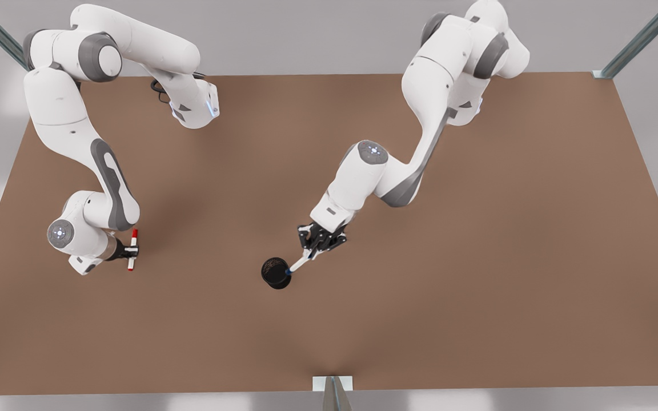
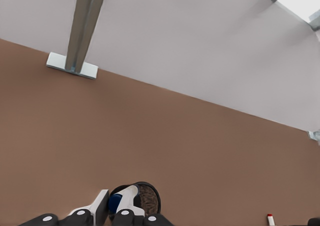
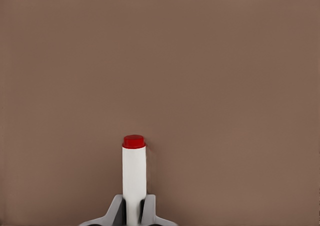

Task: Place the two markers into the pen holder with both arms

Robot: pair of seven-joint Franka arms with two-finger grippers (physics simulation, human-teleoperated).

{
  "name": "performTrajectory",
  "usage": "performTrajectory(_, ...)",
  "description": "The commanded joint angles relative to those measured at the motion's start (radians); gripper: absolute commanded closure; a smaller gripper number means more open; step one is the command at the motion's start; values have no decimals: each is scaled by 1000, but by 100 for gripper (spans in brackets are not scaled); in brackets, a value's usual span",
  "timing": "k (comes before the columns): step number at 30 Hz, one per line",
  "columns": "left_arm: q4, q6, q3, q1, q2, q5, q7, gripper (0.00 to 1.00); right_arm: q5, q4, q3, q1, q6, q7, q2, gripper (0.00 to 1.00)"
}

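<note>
In the front view the left gripper [image 1: 308, 255], just below frame centre, is clamped on the blue marker [image 1: 299, 264], whose long axis slants down toward the front view's left so its blue tip meets the rim of the pen holder [image 1: 275, 273]. At lower left the right gripper [image 1: 131, 250] pinches the red marker [image 1: 132, 249], which stands nearly vertical in the frame. The left wrist view shows the blue end [image 2: 116, 201] over the holder's mouth [image 2: 148, 196]; the right wrist view shows the red end [image 3: 134, 141] over bare brown table [image 1: 477, 285], with open surface all around.
</note>
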Motion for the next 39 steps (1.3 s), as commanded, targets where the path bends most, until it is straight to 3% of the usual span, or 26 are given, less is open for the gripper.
performTrajectory(1, 1, 158, 0, -15, 16, -8, -588, 79, -7, 7, 12, -1, -6, 14, -7, 74)
performTrajectory(9, -40, 119, 0, -49, 73, 50, -591, 79, -7, 83, 255, 2, -44, 142, -153, 74)
performTrajectory(13, -31, 120, 3, -52, 97, 53, -593, 79, -9, 170, 376, 2, -158, 268, -162, 74)
performTrajectory(16, 9, 125, 10, -54, 142, 53, -595, 79, -10, 231, 409, 35, -202, 334, -157, 75)
performTrajectory(17, 10, 129, 10, -55, 148, 56, -591, 73, -9, 235, 411, 36, -206, 348, -157, 75)
performTrajectory(18, 26, 131, 10, -55, 162, 78, -593, 25, -9, 235, 423, 36, -206, 356, -156, 75)
performTrajectory(19, 32, 131, 10, -55, 162, 107, -596, 0, -9, 238, 428, 36, -204, 363, -154, 75)
performTrajectory(24, 81, 97, 15, -61, 163, 108, -665, 0, -7, 293, 449, 82, -207, 449, -150, 75)
performTrajectory(25, 81, -35, -9, 5, 136, 105, -546, 0, -9, 302, 451, 107, -199, 464, -150, 75)
performTrajectory(27, 82, -300, -239, 280, 80, 104, -221, 0, -9, 307, 491, 113, -131, 464, -148, 75)
performTrajectory(28, 82, -444, -270, 377, 42, 104, -69, 0, -9, 308, 492, 134, -71, 464, -148, 75)
performTrajectory(31, 81, -792, -261, 564, -62, 107, 310, 0, -9, 307, 520, 145, 69, 455, -130, 75)
performTrajectory(34, 69, -1127, -256, 738, -288, 217, 622, 0, -9, 271, 554, 145, 201, 452, -127, 74)
performTrajectory(36, -63, -1122, -260, 770, -441, 237, 669, 0, -12, 216, 563, 147, 323, 437, -124, 74)
performTrajectory(39, -149, -1087, -264, 756, -481, 237, 671, 0, -18, 204, 564, 182, 509, 392, -55, 74)
